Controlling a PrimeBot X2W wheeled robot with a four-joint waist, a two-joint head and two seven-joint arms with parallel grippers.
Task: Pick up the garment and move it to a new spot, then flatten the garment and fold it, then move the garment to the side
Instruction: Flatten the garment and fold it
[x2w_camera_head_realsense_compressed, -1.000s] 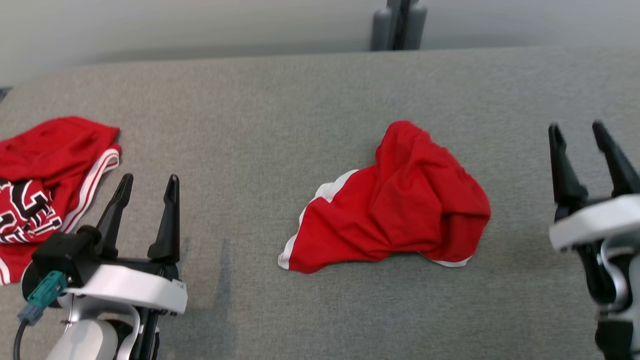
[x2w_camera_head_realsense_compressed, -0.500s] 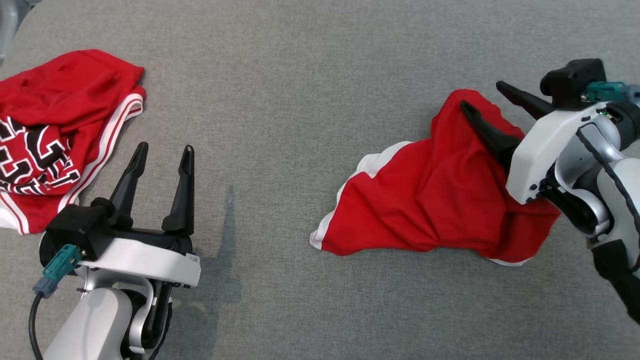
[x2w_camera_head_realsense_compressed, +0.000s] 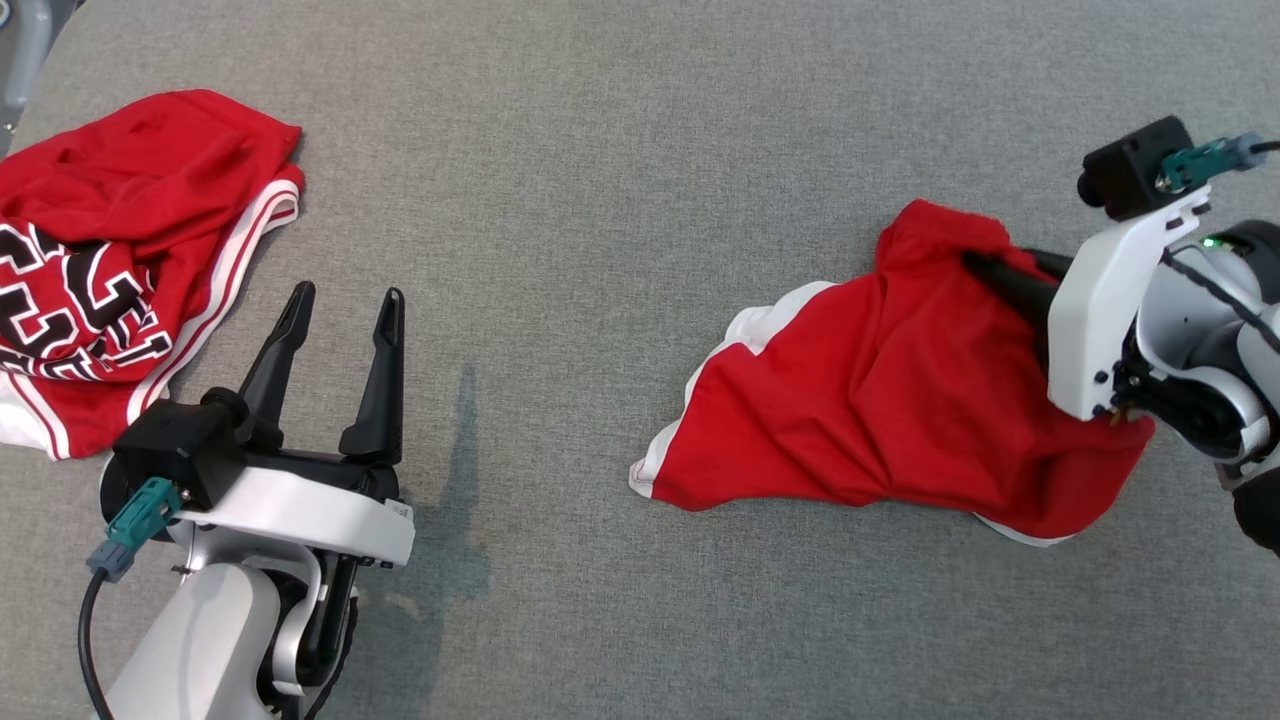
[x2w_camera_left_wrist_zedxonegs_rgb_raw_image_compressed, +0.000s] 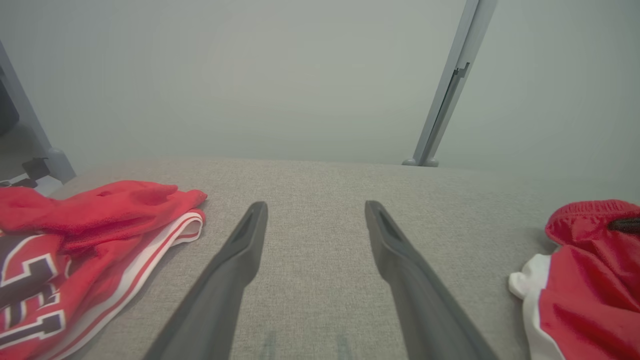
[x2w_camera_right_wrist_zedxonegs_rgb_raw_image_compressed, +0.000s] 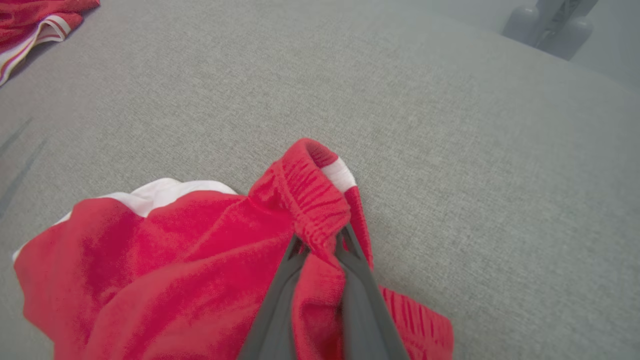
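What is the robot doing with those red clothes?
The robot is picking up a pair of red shorts. Its right gripper is shut on the waistband, while most of the shorts lie crumpled on the grey table. Its left gripper is open and holds nothing. A red jersey with black letters lies in a heap beyond it. No flattening or folding has been done yet.

right tool (x2w_camera_right_wrist_zedxonegs_rgb_raw_image_compressed: 322, 241) now closed, pinching the red shorts (x2w_camera_head_realsense_compressed: 880, 400)
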